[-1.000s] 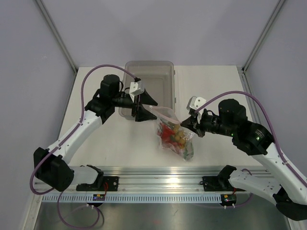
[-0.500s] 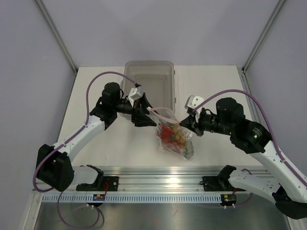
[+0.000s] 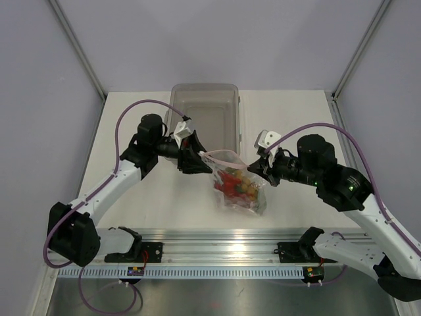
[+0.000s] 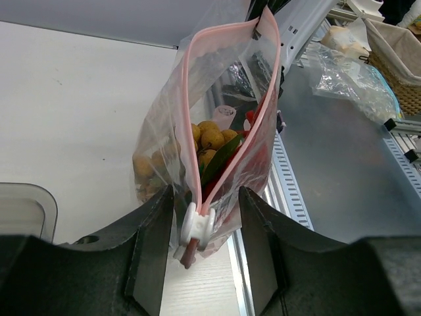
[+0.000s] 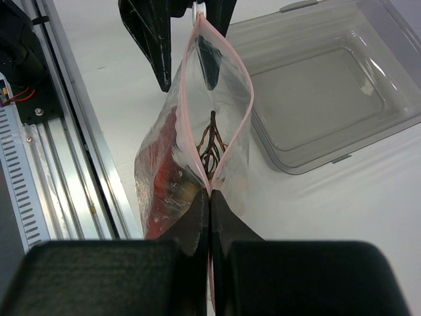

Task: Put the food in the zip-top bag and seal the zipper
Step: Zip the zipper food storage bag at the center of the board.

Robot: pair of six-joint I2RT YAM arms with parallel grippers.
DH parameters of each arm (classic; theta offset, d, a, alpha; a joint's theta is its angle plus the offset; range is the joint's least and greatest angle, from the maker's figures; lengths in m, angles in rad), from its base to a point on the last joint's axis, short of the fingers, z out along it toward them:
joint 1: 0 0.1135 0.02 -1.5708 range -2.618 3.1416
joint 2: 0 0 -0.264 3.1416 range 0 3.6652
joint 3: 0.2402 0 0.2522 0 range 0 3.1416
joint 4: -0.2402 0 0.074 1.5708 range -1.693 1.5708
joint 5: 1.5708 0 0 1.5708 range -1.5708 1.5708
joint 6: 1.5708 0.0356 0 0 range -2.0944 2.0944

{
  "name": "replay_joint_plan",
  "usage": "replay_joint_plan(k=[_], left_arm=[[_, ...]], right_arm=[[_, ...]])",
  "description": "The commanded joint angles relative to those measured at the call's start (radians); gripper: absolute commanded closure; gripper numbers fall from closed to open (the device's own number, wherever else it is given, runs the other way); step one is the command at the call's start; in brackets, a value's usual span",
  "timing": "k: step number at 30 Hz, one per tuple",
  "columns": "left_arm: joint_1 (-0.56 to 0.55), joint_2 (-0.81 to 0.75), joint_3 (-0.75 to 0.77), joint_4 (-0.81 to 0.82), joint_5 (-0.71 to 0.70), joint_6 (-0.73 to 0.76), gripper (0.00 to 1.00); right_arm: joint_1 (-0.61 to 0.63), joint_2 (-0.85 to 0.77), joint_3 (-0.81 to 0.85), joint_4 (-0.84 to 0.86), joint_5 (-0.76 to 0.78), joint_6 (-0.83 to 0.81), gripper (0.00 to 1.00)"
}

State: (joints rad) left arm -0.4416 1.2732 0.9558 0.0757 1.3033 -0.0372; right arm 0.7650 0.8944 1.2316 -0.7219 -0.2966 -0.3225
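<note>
Zip-top bag [image 3: 237, 187] upright, mouth stretched left-right, right fingers [image 5: 189, 224] clenched on zipper [image 4: 186, 92] end, left fingers [image 4: 152, 243] spread astride slider [image 4: 197, 227]

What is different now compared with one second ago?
The left gripper moved from beside the tray toward the arm bases, up to the zip-top bag. Its open fingers now flank the white slider without clamping it. The right gripper stayed shut on the zipper. The mouth remains open, the food inside, the tray unmoved.
</note>
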Motion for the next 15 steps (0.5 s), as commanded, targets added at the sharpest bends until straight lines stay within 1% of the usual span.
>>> replay_joint_plan(k=[1, 5, 6, 8, 10, 12, 13, 15], left_arm=[[0.017, -0.047, 0.024, -0.008, 0.024, 0.031, 0.53], [0.021, -0.054, 0.015, 0.01, 0.014, 0.016, 0.59], [0.021, -0.052, 0.015, 0.021, 0.013, 0.007, 0.66], [0.021, -0.049, 0.015, 0.033, 0.008, -0.009, 0.66], [0.021, -0.049, 0.006, 0.07, 0.005, -0.03, 0.73], [0.021, -0.052, -0.002, 0.09, 0.004, -0.061, 0.78], [0.021, -0.052, -0.002, 0.098, 0.001, -0.064, 0.87], [0.021, -0.054, -0.005, 0.099, -0.009, -0.075, 0.89]], right_arm=[[0.002, -0.028, 0.012, 0.075, 0.036, -0.003, 1.0], [0.002, -0.029, 0.011, 0.078, 0.039, 0.002, 1.0], [0.002, -0.029, 0.009, 0.079, 0.04, 0.003, 1.0], [0.002, -0.025, 0.008, 0.085, 0.039, 0.01, 1.0], [0.002, -0.023, 0.003, 0.093, 0.036, 0.014, 1.0], [0.002, -0.022, 0.005, 0.099, 0.034, 0.017, 1.0], [0.002, -0.02, 0.003, 0.099, 0.033, 0.019, 1.0], [0.002, -0.02, 0.003, 0.104, 0.039, 0.022, 1.0]])
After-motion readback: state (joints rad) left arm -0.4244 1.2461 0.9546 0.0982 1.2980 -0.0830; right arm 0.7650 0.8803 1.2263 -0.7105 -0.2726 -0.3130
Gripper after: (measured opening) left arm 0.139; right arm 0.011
